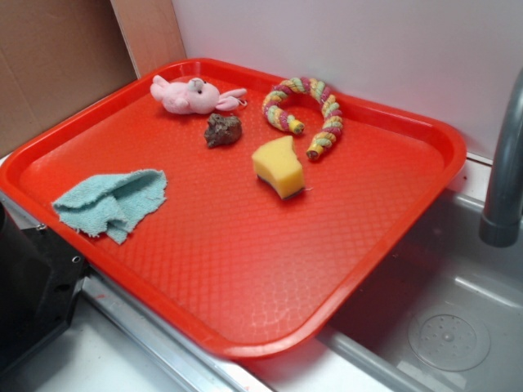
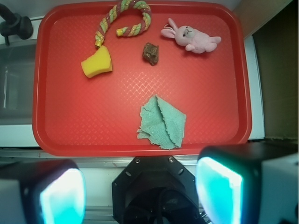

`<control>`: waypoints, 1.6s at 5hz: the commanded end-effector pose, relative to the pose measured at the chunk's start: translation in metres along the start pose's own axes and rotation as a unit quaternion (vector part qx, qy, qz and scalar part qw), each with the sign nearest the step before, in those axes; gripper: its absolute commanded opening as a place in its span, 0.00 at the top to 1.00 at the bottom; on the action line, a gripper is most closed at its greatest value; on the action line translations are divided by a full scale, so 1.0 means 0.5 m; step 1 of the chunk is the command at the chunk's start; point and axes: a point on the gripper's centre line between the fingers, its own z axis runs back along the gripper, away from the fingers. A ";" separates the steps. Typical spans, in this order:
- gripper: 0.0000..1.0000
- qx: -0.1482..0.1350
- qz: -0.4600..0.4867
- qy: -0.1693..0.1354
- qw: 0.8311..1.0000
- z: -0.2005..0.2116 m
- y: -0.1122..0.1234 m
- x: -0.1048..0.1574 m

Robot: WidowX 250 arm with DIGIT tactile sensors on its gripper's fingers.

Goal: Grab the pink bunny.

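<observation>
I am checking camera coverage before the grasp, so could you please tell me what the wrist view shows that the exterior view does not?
Only the wrist view shows the gripper, its two fingers spread wide apart, hanging short of the tray's near rim. Only the exterior view shows the sink drain. Both show the red tray holding the pink bunny, rope toy, yellow sponge, brown lump and green cloth.

Tray (image 1: 392,245): red, textured, sits over the sink edge.
Bunny (image 1: 194,95): pink, lying at the far edge.
Rock (image 1: 222,129): brown, just beside the bunny.
Rope toy (image 1: 306,110): curled, far side.
Sponge (image 1: 279,167): yellow, near the rope toy's end.
Cloth (image 1: 113,202): teal, crumpled, well apart from the others.
</observation>
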 end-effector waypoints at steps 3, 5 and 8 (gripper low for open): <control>0.00 0.003 -0.045 -0.013 0.999 -0.029 0.057 0.053; 0.00 -0.015 -0.170 -0.036 0.985 -0.085 0.122 0.112; 0.00 -0.030 -0.316 -0.062 0.946 -0.207 0.228 0.241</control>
